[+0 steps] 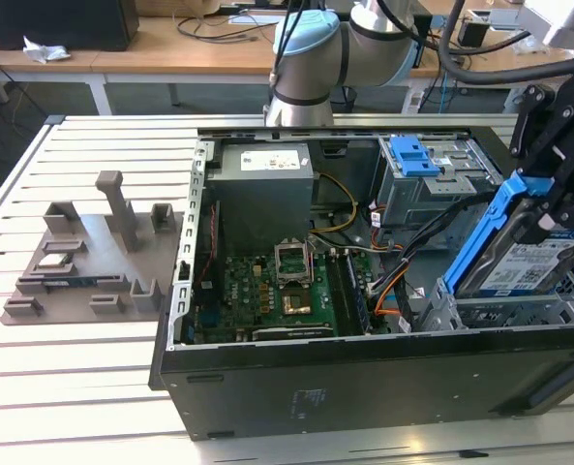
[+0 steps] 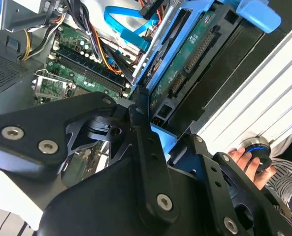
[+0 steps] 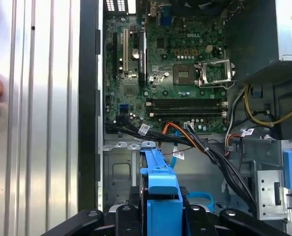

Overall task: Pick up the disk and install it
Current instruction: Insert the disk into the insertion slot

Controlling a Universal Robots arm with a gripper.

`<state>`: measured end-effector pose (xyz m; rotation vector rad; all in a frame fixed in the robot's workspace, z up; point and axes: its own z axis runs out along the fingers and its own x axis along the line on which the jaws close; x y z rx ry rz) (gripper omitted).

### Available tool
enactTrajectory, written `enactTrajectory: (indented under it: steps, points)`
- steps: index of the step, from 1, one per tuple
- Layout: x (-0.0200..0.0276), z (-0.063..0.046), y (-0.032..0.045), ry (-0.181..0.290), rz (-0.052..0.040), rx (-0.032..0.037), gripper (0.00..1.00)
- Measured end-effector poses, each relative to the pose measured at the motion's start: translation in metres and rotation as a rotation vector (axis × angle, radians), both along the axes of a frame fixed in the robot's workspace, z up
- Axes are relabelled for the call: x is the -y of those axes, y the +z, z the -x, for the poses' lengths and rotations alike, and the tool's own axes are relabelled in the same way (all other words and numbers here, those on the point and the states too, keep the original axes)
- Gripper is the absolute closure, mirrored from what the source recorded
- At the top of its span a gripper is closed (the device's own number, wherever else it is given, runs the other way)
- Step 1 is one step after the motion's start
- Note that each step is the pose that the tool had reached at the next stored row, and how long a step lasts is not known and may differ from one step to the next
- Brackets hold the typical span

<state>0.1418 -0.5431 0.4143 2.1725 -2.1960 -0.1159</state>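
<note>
Disk (image 1: 517, 266) sat clamped in our gripper (image 1: 550, 218) at the exterior view's right, long axis steeply tilted, its lower end seemingly just above the drive bay (image 1: 499, 313).

Soft, even room light falls from above in the exterior view. It leaves the white slatted table (image 1: 83, 368) bright and the front wall of the computer case (image 1: 364, 387) nearly black, and the pale label of the disk (image 1: 519, 269) catches light. In the second wrist view the table slats wash out to white glare, while the links of the gripper (image 2: 158, 135) are dark shapes. In the first wrist view a sheen streaks the slats and the motherboard (image 3: 175, 73) is evenly lit.
</note>
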Motion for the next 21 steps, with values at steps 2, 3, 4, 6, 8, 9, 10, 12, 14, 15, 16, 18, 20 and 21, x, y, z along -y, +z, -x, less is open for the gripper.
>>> enactTrajectory:
  steps: [2, 3, 4, 6, 8, 9, 10, 12, 14, 15, 16, 18, 20, 21]
  points:
    - [0.0, 0.0, -0.0049, 0.0, 0.0001, 0.0, 0.63]
    - [0.0, 0.0, -0.0063, 0.0, 0.0003, 0.0, 0.63]
    - [0.0, 0.0, -0.0078, 0.0, 0.0002, 0.0, 0.63]
    - [0.0, 0.0, -0.0085, 0.0, 0.0001, 0.0, 0.63]
    - [0.0, 0.0, -0.0086, 0.0, 0.0002, 0.0, 0.63]
    - [-0.0001, -0.0001, -0.0087, 0.0, -0.0001, 0.0001, 0.62]
    - [0.0, 0.0, -0.0087, 0.0, 0.0003, 0.0001, 0.56]
    - [0.0, -0.0001, -0.0088, 0.0, 0.0002, 0.0001, 0.56]
    - [0.0, -0.0001, -0.0089, 0.0, 0.0002, 0.0001, 0.56]
    - [0.0, 0.0, -0.0089, 0.0, 0.0002, 0.0, 0.56]
    - [0.0, 0.0, -0.009, 0.0, 0.0001, 0.0, 0.57]
    - [0.0, 0.0, -0.0091, 0.0, 0.0001, 0.0001, 0.7]
    - [0.0, 0.0, -0.0092, 0.0, 0.0001, 0.0, 0.82]
    - [0.0, 0.0, -0.0092, 0.0, 0.0001, 0.0, 0.88]
